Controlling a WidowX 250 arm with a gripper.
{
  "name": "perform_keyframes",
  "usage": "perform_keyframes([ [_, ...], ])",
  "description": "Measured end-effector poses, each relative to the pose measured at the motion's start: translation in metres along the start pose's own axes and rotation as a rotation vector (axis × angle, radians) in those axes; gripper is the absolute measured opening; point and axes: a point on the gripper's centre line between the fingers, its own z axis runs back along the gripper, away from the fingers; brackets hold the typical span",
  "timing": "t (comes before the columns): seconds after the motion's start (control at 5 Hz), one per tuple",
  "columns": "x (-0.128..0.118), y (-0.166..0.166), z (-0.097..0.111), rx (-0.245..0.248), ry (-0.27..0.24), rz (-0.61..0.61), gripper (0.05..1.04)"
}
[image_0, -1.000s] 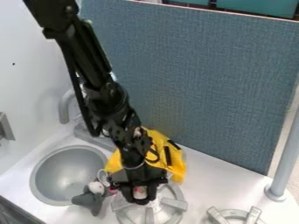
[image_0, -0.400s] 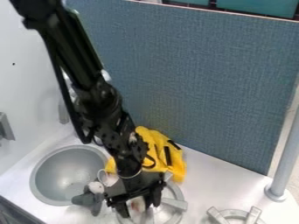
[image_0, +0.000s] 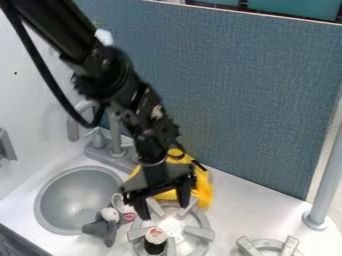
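Parted wide and grasping nothing, the jaws of the black two-finger gripper hung over the back edge of a round, silver-grey toy stove burner. Just in front of and beneath them, on that burner, stood a small cylinder with a dark body and a white, red-marked top, touched by neither side. It looked light and fairly stiff, likely a little slippery along its smooth, curved wall, and not especially fragile. The best hold seemed to be across opposite sides of the dark body, a little below the pale top, since a grip on the rim alone might have tipped it. Left of the jaws lay a soft grey plush toy by the round grey sink, and behind them a bright yellow cloth sat bunched on the white counter.
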Motion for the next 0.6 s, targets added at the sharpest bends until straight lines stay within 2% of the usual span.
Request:
perform_keyframes([
  [0.2, -0.015, 0.001, 0.028, 0.07, 0.008, -0.14, 1.001],
  [0.4, -0.044, 0.014, 0.056, 0.117, 0.033, -0.283, 1.001],
  [0.6, -0.06, 0.02, 0.079, 0.127, 0.079, -0.406, 1.001],
])
